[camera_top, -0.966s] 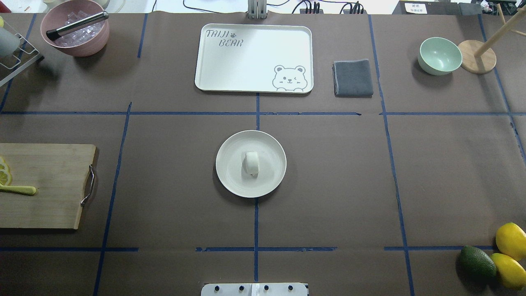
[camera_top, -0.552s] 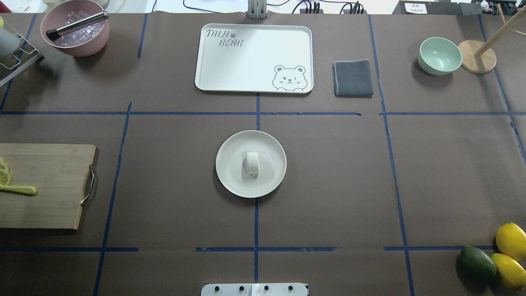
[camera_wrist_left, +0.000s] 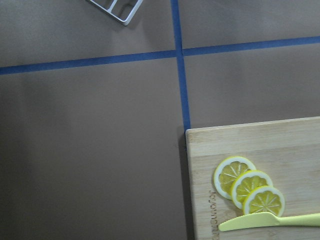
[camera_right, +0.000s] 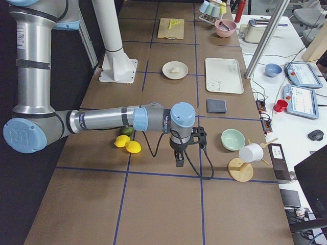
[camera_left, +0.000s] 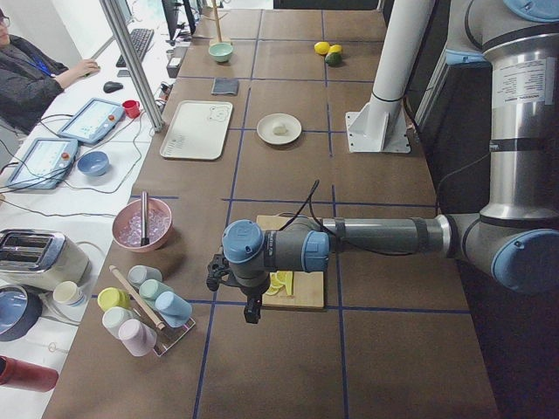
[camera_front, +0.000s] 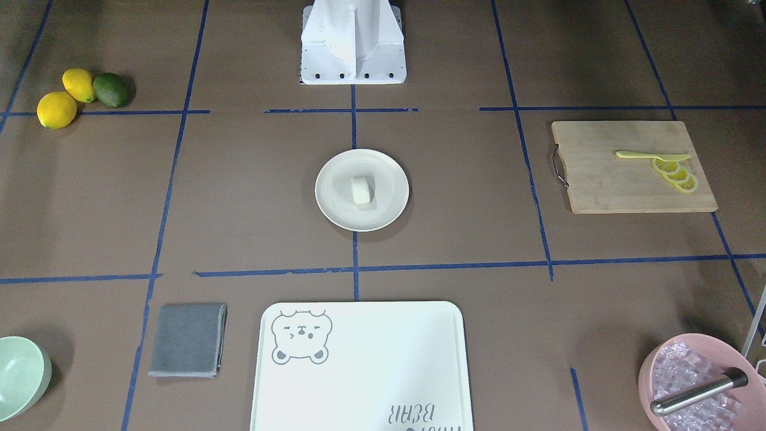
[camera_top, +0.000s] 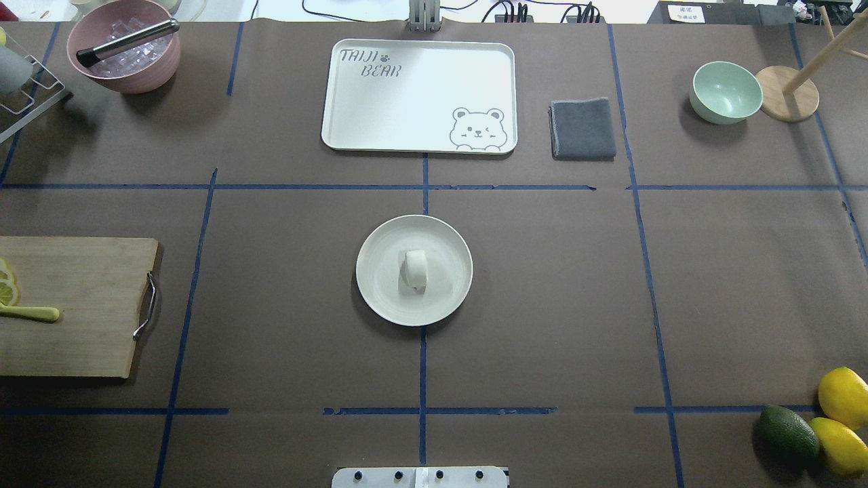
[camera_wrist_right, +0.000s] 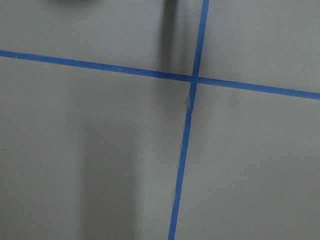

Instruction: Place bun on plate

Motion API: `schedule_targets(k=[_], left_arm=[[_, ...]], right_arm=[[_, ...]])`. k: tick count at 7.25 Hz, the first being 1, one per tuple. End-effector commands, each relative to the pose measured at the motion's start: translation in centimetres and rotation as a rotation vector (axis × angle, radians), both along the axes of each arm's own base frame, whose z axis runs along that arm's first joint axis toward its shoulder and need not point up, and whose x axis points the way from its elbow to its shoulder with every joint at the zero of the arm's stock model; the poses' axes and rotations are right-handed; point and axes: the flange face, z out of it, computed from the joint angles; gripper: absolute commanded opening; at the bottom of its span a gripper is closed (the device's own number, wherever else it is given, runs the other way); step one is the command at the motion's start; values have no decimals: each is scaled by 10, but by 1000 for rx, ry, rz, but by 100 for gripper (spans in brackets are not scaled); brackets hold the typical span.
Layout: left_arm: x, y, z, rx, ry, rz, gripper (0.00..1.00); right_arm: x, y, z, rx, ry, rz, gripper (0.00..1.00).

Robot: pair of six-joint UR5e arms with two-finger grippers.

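white bun [camera_top: 415, 270], cream plate [camera_top: 380, 274], bear-printed tray [camera_top: 420, 95]

On the brown surface [camera_top: 542, 285] a white tray [camera_top: 420, 102] with a bear print lies near a folded grey cloth [camera_top: 583, 129], and a mint-green bowl [camera_top: 725, 91] stands just beside a round wooden stand [camera_top: 786, 93]. A pink bowl [camera_top: 146, 81] holds ice [camera_top: 115, 61] and a metal tool [camera_top: 129, 41]. A wooden cutting board [camera_top: 81, 332] carries three lemon slices [camera_front: 675, 175] and a yellow knife [camera_front: 651, 155], while two lemons [camera_front: 57, 109] and an avocado [camera_front: 111, 90] lie together near one corner
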Motion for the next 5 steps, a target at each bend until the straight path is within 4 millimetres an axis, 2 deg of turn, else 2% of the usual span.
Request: schedule_targets(k=[1,5], left_arm=[[-1,-1,0,5,-24,4,100],[0,-1,0,-2,-15,-1,100]], right_arm=[[0,0,0,-1,0,0,100],[0,1,1,0,0,-1,100]])
